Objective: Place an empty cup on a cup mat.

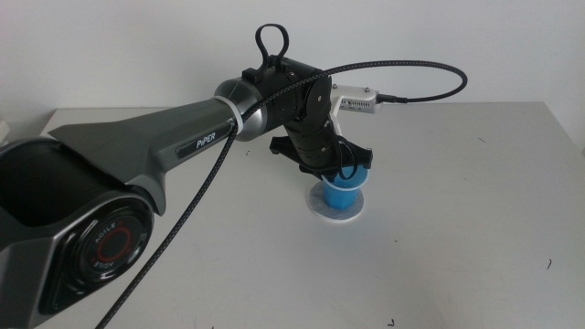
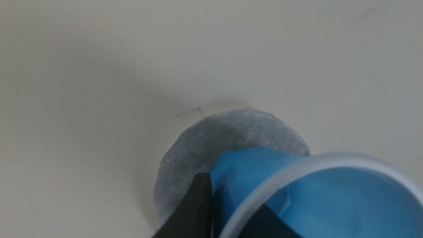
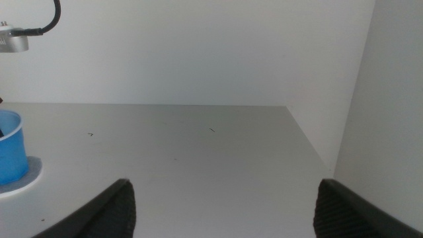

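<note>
The blue cup [image 1: 345,192] stands upright on the round grey cup mat [image 1: 331,213] at the middle of the table. My left gripper [image 1: 342,170] reaches down from the left and is shut on the cup's rim, one jaw outside the wall and one inside. In the left wrist view the cup [image 2: 264,173] covers part of the mat [image 2: 218,142], and my gripper [image 2: 228,219] clamps its wall. The right wrist view shows the cup [image 3: 10,151] sitting on the mat [image 3: 25,181] off to one side. My right gripper [image 3: 228,211] is open and empty, apart from them.
The left arm's black cable [image 1: 411,68] loops above the cup. The table [image 1: 475,228] is white, with a wall behind it. A wall or panel [image 3: 390,99] stands at the table's edge in the right wrist view.
</note>
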`<state>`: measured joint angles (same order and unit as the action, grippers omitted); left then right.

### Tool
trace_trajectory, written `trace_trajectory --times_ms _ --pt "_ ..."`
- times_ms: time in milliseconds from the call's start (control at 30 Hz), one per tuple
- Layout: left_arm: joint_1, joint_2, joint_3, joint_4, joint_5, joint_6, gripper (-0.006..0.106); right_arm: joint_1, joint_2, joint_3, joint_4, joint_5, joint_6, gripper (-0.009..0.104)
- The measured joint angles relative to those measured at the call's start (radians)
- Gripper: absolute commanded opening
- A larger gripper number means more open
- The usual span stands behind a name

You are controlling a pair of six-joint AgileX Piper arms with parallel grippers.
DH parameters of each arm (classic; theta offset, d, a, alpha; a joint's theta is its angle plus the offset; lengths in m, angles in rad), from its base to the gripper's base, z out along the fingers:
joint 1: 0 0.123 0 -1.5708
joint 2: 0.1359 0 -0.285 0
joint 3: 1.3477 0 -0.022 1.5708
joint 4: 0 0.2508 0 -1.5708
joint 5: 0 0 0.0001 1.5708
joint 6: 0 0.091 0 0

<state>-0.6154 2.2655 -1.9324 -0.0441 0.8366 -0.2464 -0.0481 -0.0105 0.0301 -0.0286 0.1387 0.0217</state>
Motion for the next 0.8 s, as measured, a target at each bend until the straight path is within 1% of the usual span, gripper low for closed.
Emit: trace_trajectory --times_ms 33,200,300,400,600,733,800 --pt "0.000 0.001 0.000 -0.009 0.002 -0.001 0.024 0.000 0.000 0.000 0.000 0.000 0.000 0.094" --pt "-0.001 0.002 0.000 -0.014 0.005 0.004 0.058 0.000 0.000 0.000 0.000 0.000 0.000 0.094" --pt "-0.001 0.002 0.000 -0.013 0.005 0.016 0.072 0.000 0.000 0.000 0.000 0.000 0.000 0.094" --pt "-0.001 -0.008 0.000 -0.006 0.005 0.032 0.080 0.000 0.000 0.000 0.000 0.000 0.000 0.094" --pt "-0.001 -0.090 0.000 0.036 0.004 0.069 0.090 0.000 0.000 0.000 0.000 0.000 0.000 0.094" --pt "-0.001 -0.151 0.000 0.074 0.014 0.085 0.105 0.000 0.000 0.000 0.000 0.000 0.000 0.094" --pt "0.002 -0.181 0.000 0.094 0.029 0.094 0.105 0.000 0.000 0.000 0.000 0.000 0.000 0.094"
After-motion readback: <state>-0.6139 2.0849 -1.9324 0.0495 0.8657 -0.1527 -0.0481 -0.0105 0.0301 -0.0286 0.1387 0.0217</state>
